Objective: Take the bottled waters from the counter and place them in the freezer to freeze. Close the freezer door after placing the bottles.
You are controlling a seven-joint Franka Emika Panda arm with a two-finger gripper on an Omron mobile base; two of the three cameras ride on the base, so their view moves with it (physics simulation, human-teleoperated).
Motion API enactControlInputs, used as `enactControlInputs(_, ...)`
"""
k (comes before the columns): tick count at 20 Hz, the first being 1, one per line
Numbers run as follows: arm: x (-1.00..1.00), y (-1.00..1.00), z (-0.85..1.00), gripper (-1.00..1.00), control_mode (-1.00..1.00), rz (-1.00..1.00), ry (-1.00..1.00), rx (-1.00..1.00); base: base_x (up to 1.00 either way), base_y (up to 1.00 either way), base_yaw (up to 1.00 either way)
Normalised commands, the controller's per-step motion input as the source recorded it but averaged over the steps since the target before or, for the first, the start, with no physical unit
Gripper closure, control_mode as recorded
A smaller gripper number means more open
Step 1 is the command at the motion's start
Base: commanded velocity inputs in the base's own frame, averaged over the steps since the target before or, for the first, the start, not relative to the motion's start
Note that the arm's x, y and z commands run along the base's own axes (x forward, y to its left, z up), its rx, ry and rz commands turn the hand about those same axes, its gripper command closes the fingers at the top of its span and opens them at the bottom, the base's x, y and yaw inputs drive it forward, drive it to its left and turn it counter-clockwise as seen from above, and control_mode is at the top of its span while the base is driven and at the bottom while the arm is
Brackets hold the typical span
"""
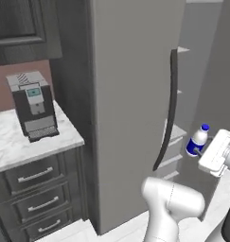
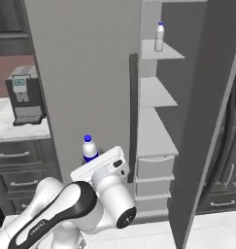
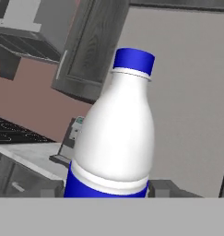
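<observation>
Gripping blue-banded bottle (image 3: 115,138) (fingers (image 3: 162,189) mostly hidden)

Even, flat rendered light, soft faint shadows, no glare — slightly coarse, pixelated edges

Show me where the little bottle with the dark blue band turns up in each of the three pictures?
Left base view: the banded bottle sits at the right edge, held in the gripper, beside the freezer door handle.
Right base view: lower centre, just left of that handle.
Hand view: it stands large in the middle.
Shared landmark: the coffee machine on the counter.
</observation>
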Motion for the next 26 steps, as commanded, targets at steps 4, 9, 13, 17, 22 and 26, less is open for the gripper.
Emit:
enactControlInputs(4, 0.00, 0.00, 0.00, 1.00, 1.00, 0.00, 0.00, 0.00, 0.00, -0.15, 0.43)
enactControlInputs(9, 0.00, 0.00, 0.00, 1.00, 1.00, 0.00, 0.00, 0.00, 0.01, -0.44, 0.45)
enactControlInputs(13, 0.00, 0.00, 0.00, 1.00, 1.00, 0.00, 0.00, 0.00, 0.03, -0.43, 0.50)
enactControlInputs(17, 0.00, 0.00, 0.00, 1.00, 1.00, 0.00, 0.00, 0.00, -0.02, -0.36, 0.50)
enactControlInputs(22, 0.00, 0.00, 0.00, 1.00, 1.00, 0.00, 0.00, 0.00, -0.12, -0.38, 0.49)
enactControlInputs(26, 0.00, 0.00, 0.00, 1.00, 1.00, 0.00, 0.00, 0.00, -0.01, -0.34, 0.32)
